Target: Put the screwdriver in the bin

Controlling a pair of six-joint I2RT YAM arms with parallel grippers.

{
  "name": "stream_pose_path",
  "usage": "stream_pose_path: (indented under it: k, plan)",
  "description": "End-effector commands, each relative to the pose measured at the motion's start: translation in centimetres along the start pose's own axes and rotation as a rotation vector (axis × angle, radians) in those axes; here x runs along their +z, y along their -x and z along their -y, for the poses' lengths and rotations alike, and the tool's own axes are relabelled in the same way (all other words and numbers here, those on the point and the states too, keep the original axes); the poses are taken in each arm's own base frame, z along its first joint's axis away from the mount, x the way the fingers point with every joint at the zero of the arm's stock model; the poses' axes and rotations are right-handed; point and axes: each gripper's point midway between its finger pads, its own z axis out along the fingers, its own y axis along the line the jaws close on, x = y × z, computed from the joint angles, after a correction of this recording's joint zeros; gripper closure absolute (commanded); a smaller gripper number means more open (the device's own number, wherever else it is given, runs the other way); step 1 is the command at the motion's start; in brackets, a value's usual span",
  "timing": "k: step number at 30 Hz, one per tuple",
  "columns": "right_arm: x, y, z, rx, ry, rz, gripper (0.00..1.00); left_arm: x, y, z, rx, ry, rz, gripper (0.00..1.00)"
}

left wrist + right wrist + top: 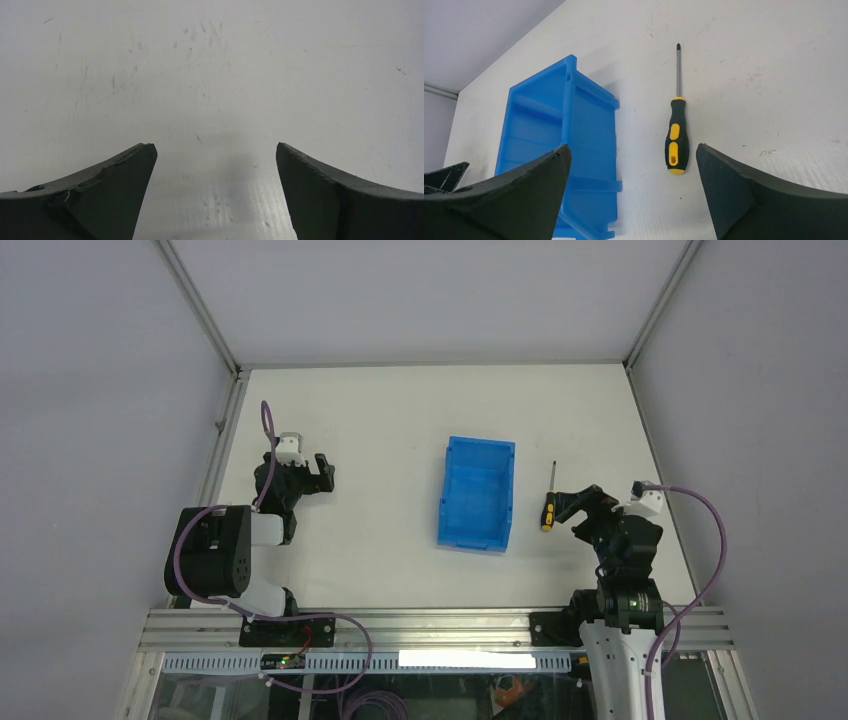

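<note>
Black arms [215,550], matte black hands [325,472] [585,502], purple cables [266,425]

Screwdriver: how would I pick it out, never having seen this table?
Find the blue bin in the middle of the white table. Just right of it, not touching, lies the screwdriver: the only slim thing there, with a yellow-and-black handle.

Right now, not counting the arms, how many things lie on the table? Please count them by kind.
Bin: 1
Screwdriver: 1
Total: 2
</note>
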Motion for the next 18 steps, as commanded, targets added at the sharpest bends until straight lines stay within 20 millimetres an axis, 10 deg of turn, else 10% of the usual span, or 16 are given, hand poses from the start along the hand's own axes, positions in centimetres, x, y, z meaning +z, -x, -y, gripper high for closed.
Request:
stream_pose_path:
  k: [1,11,18]
  plan:
    - [-0.6,1.9,-1.0,0.048,0.018,0.062,0.01,0.4,2.6,0.6,0.012,-0.019,0.084,0.01]
    - [-4.0,10.1,-10.0,-0.103,0.314,0.153,0.04,0.4,2.6,0.6,0.013,-0.019,0.085,0.01]
    - [1.5,13.6,-6.0,-0.144,-0.154,-0.155,0.07,0.4,2.6,0.6,0.012,-0.02,0.082,0.01]
